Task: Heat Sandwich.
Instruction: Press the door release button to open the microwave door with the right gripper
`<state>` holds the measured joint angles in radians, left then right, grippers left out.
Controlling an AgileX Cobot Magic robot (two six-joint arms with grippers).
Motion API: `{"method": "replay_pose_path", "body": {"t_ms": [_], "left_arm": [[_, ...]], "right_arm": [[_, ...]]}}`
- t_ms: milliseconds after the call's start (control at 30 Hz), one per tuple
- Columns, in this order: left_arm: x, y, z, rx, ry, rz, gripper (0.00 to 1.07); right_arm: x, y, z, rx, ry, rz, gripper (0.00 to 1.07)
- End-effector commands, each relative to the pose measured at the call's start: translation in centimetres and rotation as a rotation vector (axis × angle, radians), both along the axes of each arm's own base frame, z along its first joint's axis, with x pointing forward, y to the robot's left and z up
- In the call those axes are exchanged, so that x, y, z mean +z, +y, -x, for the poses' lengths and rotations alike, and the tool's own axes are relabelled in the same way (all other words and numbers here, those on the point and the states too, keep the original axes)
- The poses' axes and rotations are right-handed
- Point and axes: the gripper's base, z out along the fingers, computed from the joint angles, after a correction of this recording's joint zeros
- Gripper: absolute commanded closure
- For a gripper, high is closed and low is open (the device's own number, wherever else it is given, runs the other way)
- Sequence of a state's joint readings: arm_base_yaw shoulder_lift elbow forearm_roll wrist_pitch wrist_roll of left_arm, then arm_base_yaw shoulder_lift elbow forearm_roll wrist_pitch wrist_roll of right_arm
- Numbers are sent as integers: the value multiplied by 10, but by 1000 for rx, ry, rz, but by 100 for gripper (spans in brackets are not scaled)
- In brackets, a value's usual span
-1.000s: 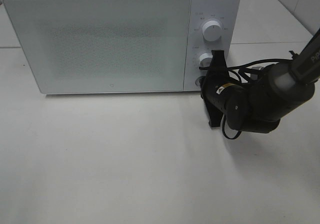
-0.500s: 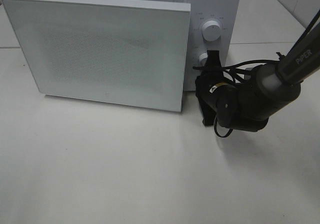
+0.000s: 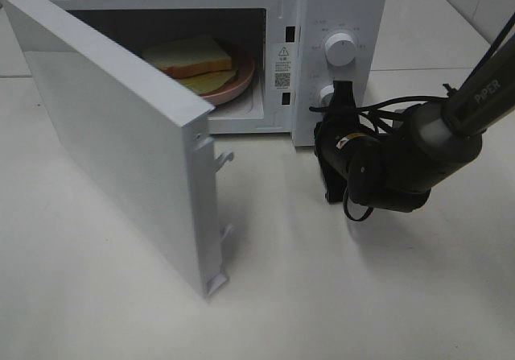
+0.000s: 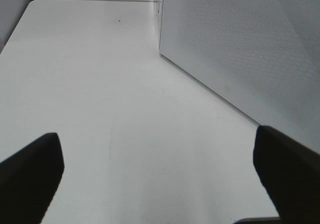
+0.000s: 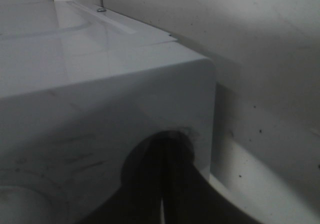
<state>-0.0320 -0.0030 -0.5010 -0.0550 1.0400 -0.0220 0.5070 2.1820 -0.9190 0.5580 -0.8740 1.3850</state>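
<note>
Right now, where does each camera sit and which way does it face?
Exterior high: above, looking down at the white box-shaped microwave, its open door and the pale sandwich on a round pink plate; the right hand and arm show.
Left wrist: on the left arm, facing across the white table at the door; dark fingers of the open left hand show.
Right wrist: close against the microwave's corner; the shut right hand shows.
Shared: overhead and left wrist both see the door.

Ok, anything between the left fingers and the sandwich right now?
Yes: the open door stands between them. The left fingers face its outer side, while the sandwich lies on the plate inside the microwave.
</note>
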Motion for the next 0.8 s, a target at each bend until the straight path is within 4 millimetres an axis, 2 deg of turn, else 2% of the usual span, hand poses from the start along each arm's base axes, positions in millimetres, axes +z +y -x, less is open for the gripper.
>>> {"method": "replay_pose_path", "body": {"t_ms": [33, 367, 800], "left_arm": [[-1, 0, 3, 0, -24, 11, 9], [-1, 0, 3, 0, -24, 11, 9], [-1, 0, 3, 0, -24, 11, 9]], "right_arm": [[41, -1, -31, -16, -330, 1, 107], [43, -4, -22, -10, -267, -10, 107], [37, -9, 2, 24, -83, -29, 107]]}}
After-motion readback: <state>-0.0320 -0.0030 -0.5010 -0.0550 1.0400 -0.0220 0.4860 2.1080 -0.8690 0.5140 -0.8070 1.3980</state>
